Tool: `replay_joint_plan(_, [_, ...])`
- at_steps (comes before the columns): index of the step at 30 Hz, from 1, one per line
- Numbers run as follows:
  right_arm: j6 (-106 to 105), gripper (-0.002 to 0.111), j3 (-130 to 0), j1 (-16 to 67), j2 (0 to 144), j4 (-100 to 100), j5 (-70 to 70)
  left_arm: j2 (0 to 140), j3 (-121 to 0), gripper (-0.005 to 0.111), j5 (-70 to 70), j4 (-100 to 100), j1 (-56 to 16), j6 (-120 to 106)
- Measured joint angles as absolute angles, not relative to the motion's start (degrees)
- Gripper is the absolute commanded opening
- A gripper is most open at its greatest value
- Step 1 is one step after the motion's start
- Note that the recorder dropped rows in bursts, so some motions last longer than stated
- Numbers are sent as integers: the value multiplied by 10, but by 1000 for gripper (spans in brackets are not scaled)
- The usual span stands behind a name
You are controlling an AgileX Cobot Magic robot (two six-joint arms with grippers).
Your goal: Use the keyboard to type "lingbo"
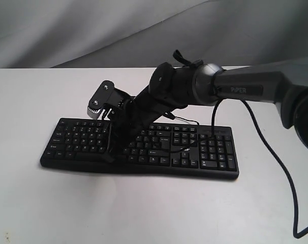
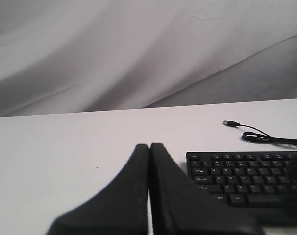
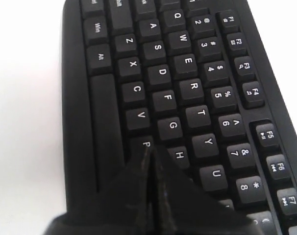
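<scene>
The black keyboard (image 1: 205,152) lies flat on the white table, its number pad to the right in the exterior view. My right arm reaches across it from the right. The right gripper (image 1: 113,151) is shut and points down into the letter keys. In the right wrist view its tips (image 3: 149,149) rest on the half-covered B key (image 3: 142,143), beside H and below G on the keyboard (image 3: 187,88). My left gripper (image 2: 149,145) is shut on nothing, high over bare table beside the keyboard's (image 2: 246,176) Esc corner. The left gripper does not show in the exterior view.
The keyboard's thin USB cable (image 2: 266,138) lies loose on the table behind it, its plug (image 2: 231,123) unconnected. The right arm's own black cable (image 1: 278,168) hangs down over the table at right. Grey cloth backs the white table (image 1: 22,101).
</scene>
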State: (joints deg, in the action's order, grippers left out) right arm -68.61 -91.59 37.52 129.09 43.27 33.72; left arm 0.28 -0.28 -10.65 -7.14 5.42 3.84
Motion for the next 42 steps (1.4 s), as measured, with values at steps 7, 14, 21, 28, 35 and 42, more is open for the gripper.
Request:
replay_joint_plan(7, [-686, 0, -916, 376, 1300, 429, 336, 3, -3, 0, -106, -71, 54, 38])
replay_joint_plan(14, [-686, 0, -916, 376, 1306, 427, 335, 3, -3, 0, -106, -71, 54, 38])
replay_joint_plan(21, [-686, 0, -916, 376, 1306, 427, 335, 3, -3, 0, -106, -71, 54, 38])
replay_joint_plan(28, [-686, 0, -918, 376, 1315, 430, 332, 3, -3, 0, -106, -71, 54, 38])
replay_joint_plan(35, [-685, 0, -950, 377, 1319, 429, 338, 3, -3, 0, -106, -71, 54, 38])
replay_joint_plan(42, [-673, 0, -983, 379, 1319, 427, 338, 3, -3, 0, -106, -71, 54, 38])
